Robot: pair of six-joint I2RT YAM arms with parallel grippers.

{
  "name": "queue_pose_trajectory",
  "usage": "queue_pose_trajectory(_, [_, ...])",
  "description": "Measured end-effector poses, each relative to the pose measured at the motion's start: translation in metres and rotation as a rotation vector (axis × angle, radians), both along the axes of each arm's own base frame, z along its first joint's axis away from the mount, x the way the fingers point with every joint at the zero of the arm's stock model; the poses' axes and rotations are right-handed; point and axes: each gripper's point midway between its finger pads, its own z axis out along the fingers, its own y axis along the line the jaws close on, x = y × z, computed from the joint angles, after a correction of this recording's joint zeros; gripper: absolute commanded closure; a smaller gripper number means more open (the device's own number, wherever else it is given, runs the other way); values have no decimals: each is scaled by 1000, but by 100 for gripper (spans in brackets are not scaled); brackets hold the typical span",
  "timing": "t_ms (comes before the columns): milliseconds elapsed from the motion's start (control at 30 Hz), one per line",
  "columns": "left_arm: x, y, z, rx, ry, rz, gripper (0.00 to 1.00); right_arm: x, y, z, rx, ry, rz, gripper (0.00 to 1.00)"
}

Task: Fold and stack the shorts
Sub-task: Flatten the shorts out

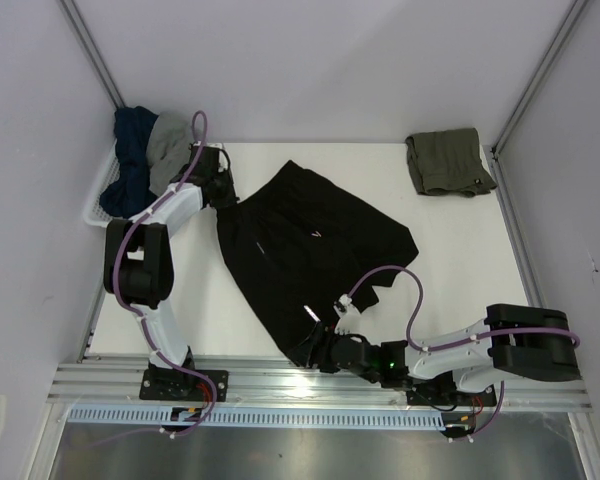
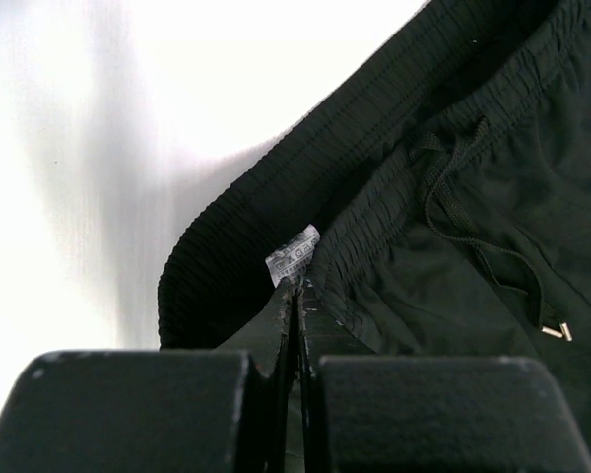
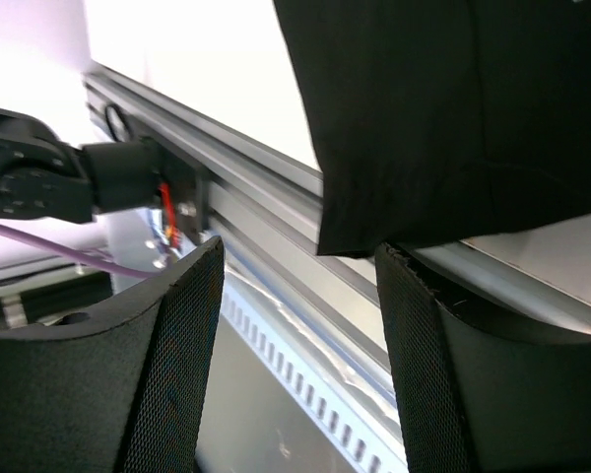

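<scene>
The black shorts lie spread out in the middle of the white table. The olive-green shorts lie folded at the back right. My left gripper is at the waistband's left end; in the left wrist view it is shut on the ribbed waistband just below a white label, with the drawstring to the right. My right gripper is at the near hem corner by the table's front edge. In the right wrist view it is open, with the hem corner just ahead of the gap between its fingers.
A white basket at the back left holds dark blue and grey clothes. An aluminium rail runs along the near edge, also seen in the right wrist view. Walls close in both sides.
</scene>
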Motion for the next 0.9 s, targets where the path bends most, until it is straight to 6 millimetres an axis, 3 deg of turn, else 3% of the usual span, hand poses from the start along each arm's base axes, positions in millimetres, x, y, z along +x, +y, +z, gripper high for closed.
queue_pose_trajectory(300, [0, -1, 1, -16, -1, -7, 100, 5, 6, 10, 51, -9, -23, 36])
queue_pose_trajectory(600, [0, 0, 1, -23, 0, -1, 100, 5, 6, -9, 32, 41, -53, 37])
queue_pose_trajectory(767, [0, 2, 0, -23, 2, 2, 100, 7, -7, -20, 35, 59, -90, 39])
queue_pose_trajectory(900, [0, 3, 0, -23, 2, 4, 100, 12, -11, -16, 51, 43, -112, 41])
